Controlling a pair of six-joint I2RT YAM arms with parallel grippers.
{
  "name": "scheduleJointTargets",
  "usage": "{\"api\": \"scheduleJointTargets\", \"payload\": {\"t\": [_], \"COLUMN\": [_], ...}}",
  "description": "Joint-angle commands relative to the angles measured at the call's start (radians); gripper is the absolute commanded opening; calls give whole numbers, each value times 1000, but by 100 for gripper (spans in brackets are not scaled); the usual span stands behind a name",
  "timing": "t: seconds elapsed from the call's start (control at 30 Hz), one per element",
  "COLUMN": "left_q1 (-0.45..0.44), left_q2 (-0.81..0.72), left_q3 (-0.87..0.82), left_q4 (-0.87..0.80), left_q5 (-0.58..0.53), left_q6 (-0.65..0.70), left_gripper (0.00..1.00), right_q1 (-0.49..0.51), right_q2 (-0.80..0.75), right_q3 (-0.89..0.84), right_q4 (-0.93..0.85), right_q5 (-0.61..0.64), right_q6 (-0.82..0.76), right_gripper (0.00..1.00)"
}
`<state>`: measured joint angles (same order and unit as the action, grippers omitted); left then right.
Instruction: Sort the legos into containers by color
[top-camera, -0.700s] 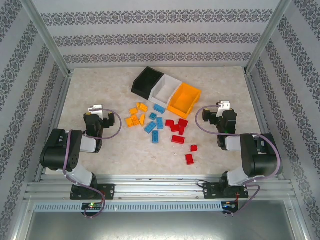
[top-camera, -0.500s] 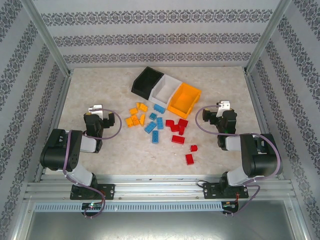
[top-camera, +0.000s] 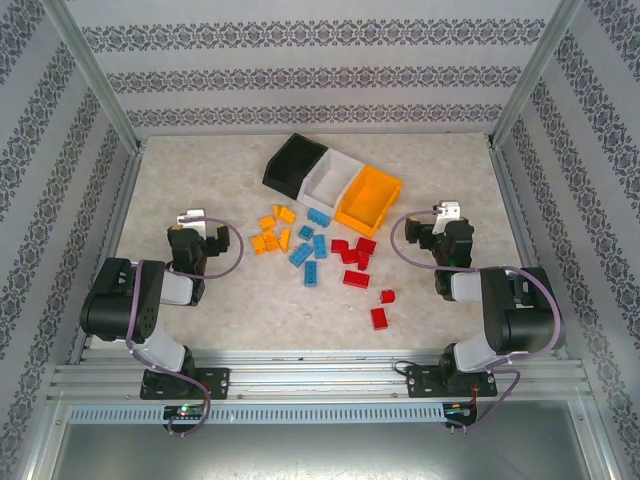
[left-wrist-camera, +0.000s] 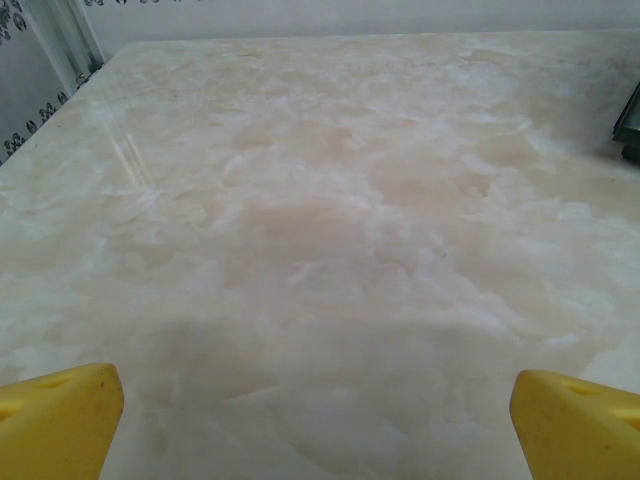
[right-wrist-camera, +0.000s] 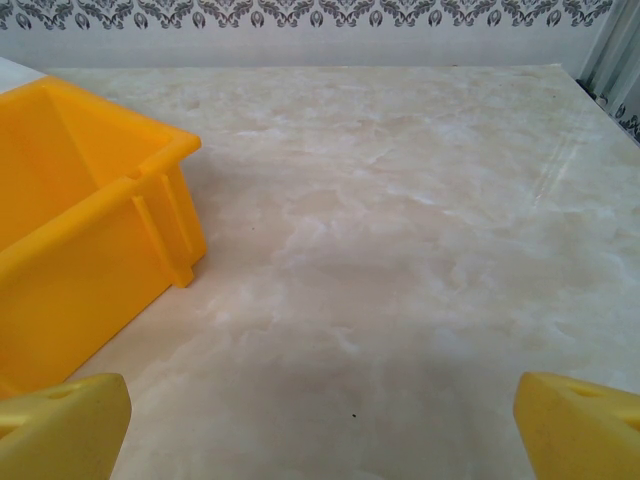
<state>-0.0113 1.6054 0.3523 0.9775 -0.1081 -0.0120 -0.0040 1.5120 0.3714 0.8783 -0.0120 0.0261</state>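
Orange, wht, blk bins (top-camera: 322, 191) joined, legos (top-camera: 311, 272) outside.

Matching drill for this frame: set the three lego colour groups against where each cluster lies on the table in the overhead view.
Things:
1. orange-yellow legos
2. blue legos
3. red legos

Places:
A. middle cluster, between the other two
B. cluster toward the robot's right
C. cluster toward the robot's left

Pairs: 1-C, 2-A, 3-B

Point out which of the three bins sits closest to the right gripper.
The orange-yellow bin, at the right end of the row; the white bin and black bin lie farther from the right gripper.
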Motion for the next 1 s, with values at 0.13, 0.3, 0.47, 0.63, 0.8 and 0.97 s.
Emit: {"api": "scheduleJointTargets", "payload": {"t": [0.13,0.3,0.47,0.63,0.8,0.97], "left_q1": [5,6,4,3,2,-34], "left_q2": [-19,-20,-43,-57,-56,-195], "left_q3": [20,14,3,-56,-38,-40], "left_q4": [-12,-1,-3,99,67,-57], "left_q5": [10,-19,-73,-63,-63,-67], "left_q6": [-13,-25,-44,-39,-38,6], "left_gripper": [100,100,100,100,100,100], "right_q1": [-3,0,2,0,-13,-8], "right_q2": [-1,0,-19,-151,-277,-313], "right_q3": [21,23,32,147,244,361], "right_q4": [2,1,-29,-351,-556,-785], "right_q5": [-27,-14,44,145,119,-5], "right_q6": [3,4,23,58,156,196], "right_gripper": [98,98,98,98,98,98]}}
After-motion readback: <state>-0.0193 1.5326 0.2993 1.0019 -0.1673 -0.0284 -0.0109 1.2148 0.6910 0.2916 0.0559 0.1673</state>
